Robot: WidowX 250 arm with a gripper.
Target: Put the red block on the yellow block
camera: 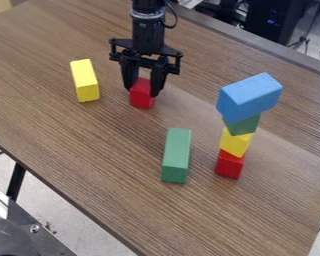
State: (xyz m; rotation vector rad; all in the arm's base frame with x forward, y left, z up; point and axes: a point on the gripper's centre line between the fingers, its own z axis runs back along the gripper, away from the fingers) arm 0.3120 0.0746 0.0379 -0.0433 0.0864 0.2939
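Pinching the red block (141, 97) near the lone yellow block (86, 81), our jaws could drop it if seated off-centre; releasing it misaligned, we could topple it onto the desk (96, 150).

gripper (142, 92) at upper ctr, closed on red blk (141, 99). yellow blk (85, 81) on tbl (89, 150), l. side of view. green blk (176, 156) nr ctr. stacked at r., btm to top: 2nd red blk (229, 165), 2nd yellow blk (235, 143), 2nd green blk (243, 125), blue blk (249, 97).
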